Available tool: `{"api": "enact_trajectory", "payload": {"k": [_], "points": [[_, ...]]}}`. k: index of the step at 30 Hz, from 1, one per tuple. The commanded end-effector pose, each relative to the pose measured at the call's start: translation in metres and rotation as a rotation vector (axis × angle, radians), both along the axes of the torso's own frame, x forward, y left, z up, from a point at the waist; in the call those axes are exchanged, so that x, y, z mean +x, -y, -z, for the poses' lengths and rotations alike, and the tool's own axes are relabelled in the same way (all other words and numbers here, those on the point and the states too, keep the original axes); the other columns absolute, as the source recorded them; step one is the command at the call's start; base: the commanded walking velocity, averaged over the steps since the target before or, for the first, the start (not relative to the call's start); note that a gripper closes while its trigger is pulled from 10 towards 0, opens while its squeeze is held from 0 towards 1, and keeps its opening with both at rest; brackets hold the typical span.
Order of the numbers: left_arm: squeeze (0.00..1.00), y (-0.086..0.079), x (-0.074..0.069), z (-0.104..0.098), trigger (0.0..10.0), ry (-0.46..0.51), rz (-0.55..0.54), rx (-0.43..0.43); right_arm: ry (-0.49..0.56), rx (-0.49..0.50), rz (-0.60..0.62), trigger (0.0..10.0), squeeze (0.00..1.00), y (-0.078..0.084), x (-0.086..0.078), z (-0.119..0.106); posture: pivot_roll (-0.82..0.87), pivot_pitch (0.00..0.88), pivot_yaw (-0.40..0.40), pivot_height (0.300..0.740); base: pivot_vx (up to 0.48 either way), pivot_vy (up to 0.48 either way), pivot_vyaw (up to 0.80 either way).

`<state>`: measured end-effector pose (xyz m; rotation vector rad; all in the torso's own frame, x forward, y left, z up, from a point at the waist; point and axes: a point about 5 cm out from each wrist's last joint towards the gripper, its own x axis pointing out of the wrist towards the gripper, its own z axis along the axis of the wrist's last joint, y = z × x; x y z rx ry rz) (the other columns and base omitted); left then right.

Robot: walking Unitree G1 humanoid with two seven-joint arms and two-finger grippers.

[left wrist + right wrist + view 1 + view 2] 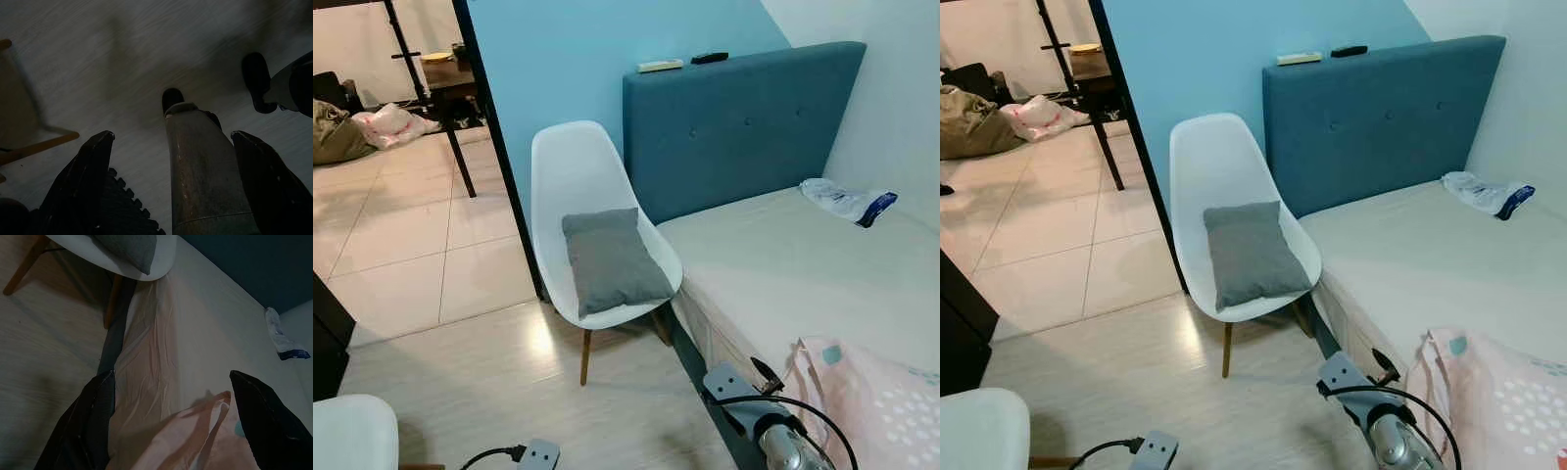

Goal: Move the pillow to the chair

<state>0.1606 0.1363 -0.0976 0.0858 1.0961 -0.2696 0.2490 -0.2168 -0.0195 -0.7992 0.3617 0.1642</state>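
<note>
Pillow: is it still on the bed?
No. The grey pillow lies on the seat of the white chair, beside the bed.

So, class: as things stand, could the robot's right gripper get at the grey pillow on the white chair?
Probably yes: the grey pillow lies uncovered on the white chair seat, and the open right gripper hangs over the bed edge with nothing between them.

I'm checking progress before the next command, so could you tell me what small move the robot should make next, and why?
Probably none beyond drawing the right gripper back from the bed. The grey pillow already lies on the seat of the white chair, and both grippers' jaws are open and hold nothing; the left gripper hangs over the floor. The task looks done.
</note>
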Motion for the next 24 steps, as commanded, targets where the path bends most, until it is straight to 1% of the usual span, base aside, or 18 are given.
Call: {"api": "enact_trajectory", "payload": {"k": [1, 24], "points": [[0.0, -0.0036, 0.0022, -0.0008, 10.0, 0.002, -0.001, 0.012, 0.002, 0.016, 0.01, 10.0, 0.0, -0.0027, 0.0001, 0.0007, -0.08, 0.0, 0.032, 0.74, 0.0, 0.0, 0.0], [0.0, -0.0033, 0.0013, -0.0004, 10.0, 0.0, 0.001, 0.014, 0.001, 0.016, 0.01, 10.0, 0.0, -0.0025, -0.0011, 0.0015, -0.07, 0.0, 0.03, 0.74, 0.0, 0.0, 0.0]]}}
